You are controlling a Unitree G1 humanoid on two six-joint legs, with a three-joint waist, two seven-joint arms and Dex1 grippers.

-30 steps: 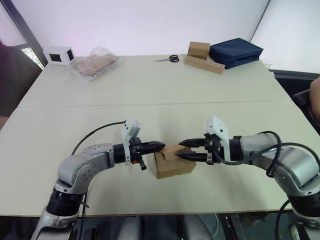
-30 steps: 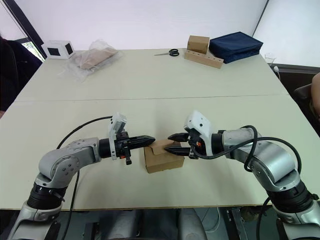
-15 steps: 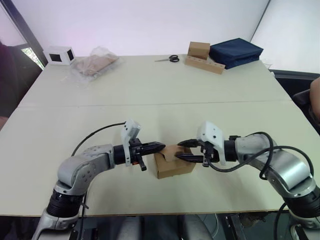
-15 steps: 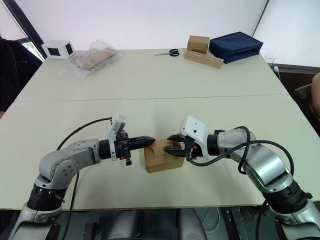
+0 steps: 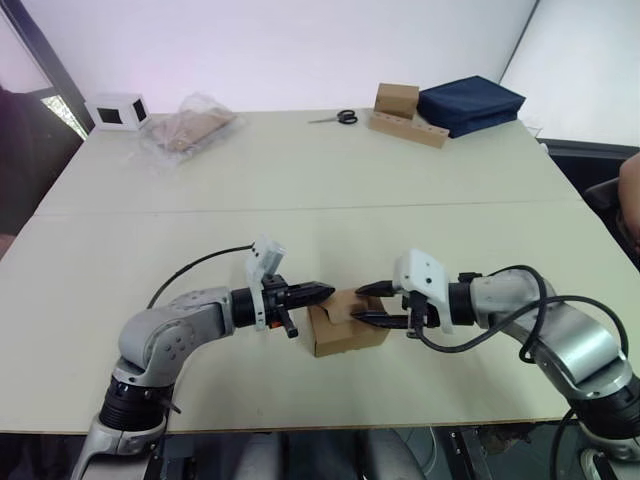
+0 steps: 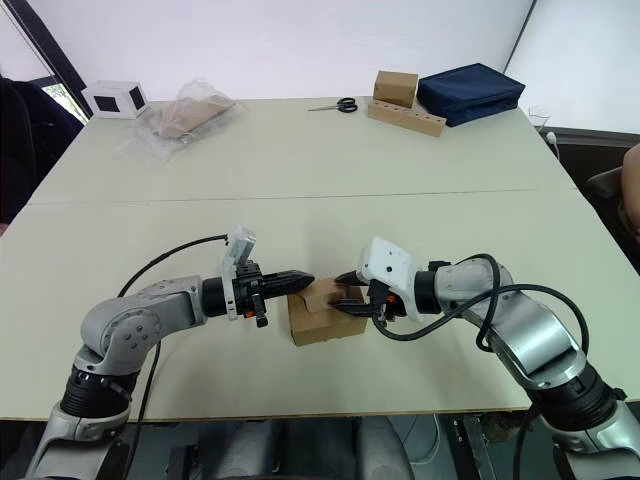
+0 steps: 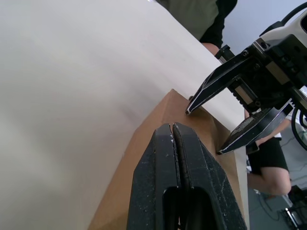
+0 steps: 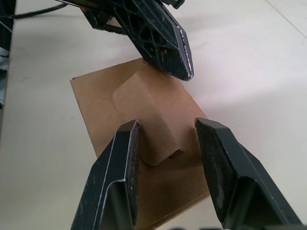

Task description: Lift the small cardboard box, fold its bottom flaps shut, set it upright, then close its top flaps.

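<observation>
Box [image 5: 347, 328] sits on the near part of the table [image 5: 300, 190], between the two grippers, top flap [image 8: 148, 112] lying partly down with a bowed, curled edge. Left gripper [image 5: 322, 292] clenched, fingers pressed together with nothing between them, tip at the box's upper left edge. Right gripper [image 5: 372, 303] released, fingers spread, one above and one below, straddling the raised flap at the right side of the box; no grip on cardboard yet as far as can be seen.

Judgement: late in the task, box upright, top flaps being closed.

Risks from here:
- Flap is springy. If the right fingers press on its curled edge off-centre, it may buckle or pop back up rather than fold flat.
- Box is light and unrestrained. A push from either side could slide or spin it; the left tip holds one edge only.
- The two grippers are close over the box. Closing in further could make the fingers collide.

Far objects at the back of the table lie well apart, no interference expected.
</observation>
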